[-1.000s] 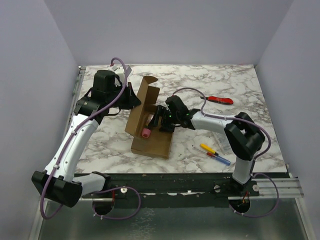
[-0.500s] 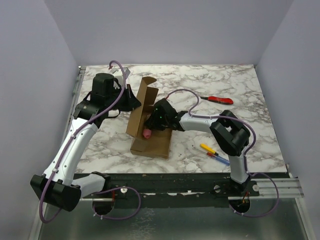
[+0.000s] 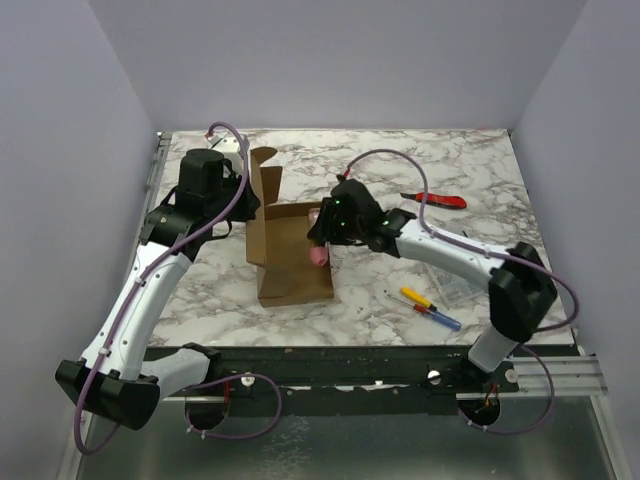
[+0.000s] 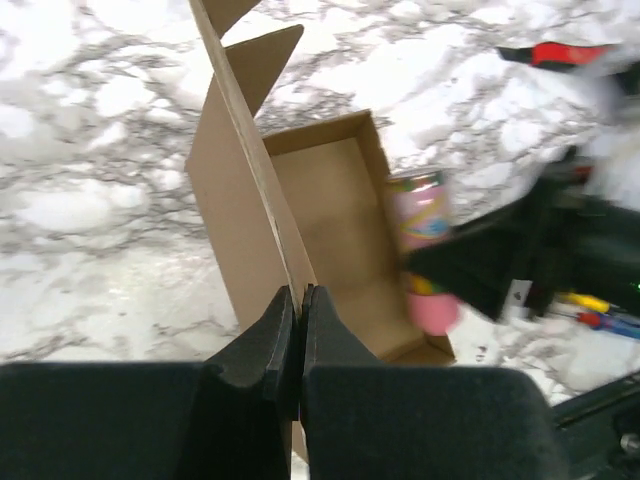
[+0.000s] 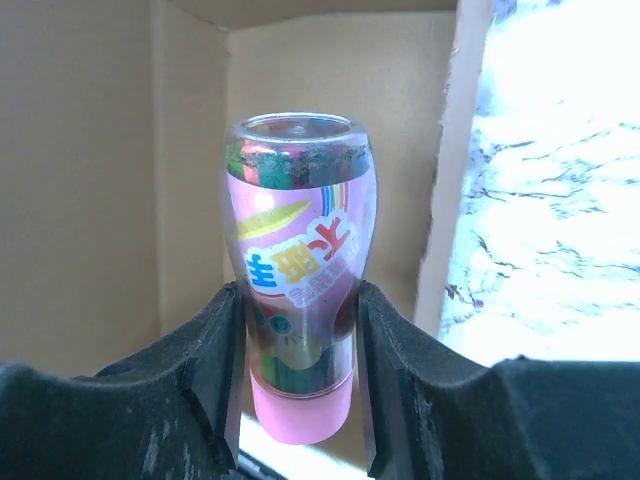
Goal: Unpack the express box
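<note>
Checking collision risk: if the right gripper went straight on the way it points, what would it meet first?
Likely the inner cardboard of the express box, ahead of the bottle that the right gripper holds; depth is unclear.

**Express box open on the counter, lid flap upright**

The express box [image 3: 292, 262] is a flat, rectangular brown cardboard mailer. It lies left of centre on the marbled counter [image 3: 470, 160], with its long side running near to far. Its shallow tray [image 4: 335, 215] faces up, and the left wrist view shows plain brown board inside. The hinged lid flap [image 3: 264, 185] stands roughly upright along the tray's left side, with a pointed tuck tab at its far end. The left gripper [image 4: 300, 300] pinches the flap's edge between closed jaws.
</note>
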Action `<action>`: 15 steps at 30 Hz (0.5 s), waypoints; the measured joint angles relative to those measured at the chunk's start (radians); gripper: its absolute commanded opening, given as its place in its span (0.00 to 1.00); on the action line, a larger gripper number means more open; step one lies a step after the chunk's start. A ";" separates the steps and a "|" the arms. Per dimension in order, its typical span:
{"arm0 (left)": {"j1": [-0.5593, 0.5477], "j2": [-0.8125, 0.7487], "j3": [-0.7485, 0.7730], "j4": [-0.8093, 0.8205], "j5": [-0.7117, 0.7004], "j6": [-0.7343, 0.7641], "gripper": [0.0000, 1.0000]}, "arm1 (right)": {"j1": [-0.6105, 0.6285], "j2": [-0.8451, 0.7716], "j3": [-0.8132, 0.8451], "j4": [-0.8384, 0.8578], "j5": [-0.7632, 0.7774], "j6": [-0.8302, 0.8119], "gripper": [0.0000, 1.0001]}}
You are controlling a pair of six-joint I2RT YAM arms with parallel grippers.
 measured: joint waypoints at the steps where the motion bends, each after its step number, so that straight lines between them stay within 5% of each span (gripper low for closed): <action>1: 0.000 0.003 0.011 -0.015 -0.029 0.017 0.00 | -0.006 -0.052 -0.006 -0.010 -0.004 -0.020 0.00; 9: 0.000 0.034 0.087 -0.074 -0.260 0.136 0.64 | -0.133 -0.342 -0.086 -0.079 -0.094 -0.161 0.00; 15: 0.001 0.042 0.114 -0.116 -0.367 0.118 0.84 | -0.176 -0.367 -0.126 -0.190 -0.198 -0.293 0.00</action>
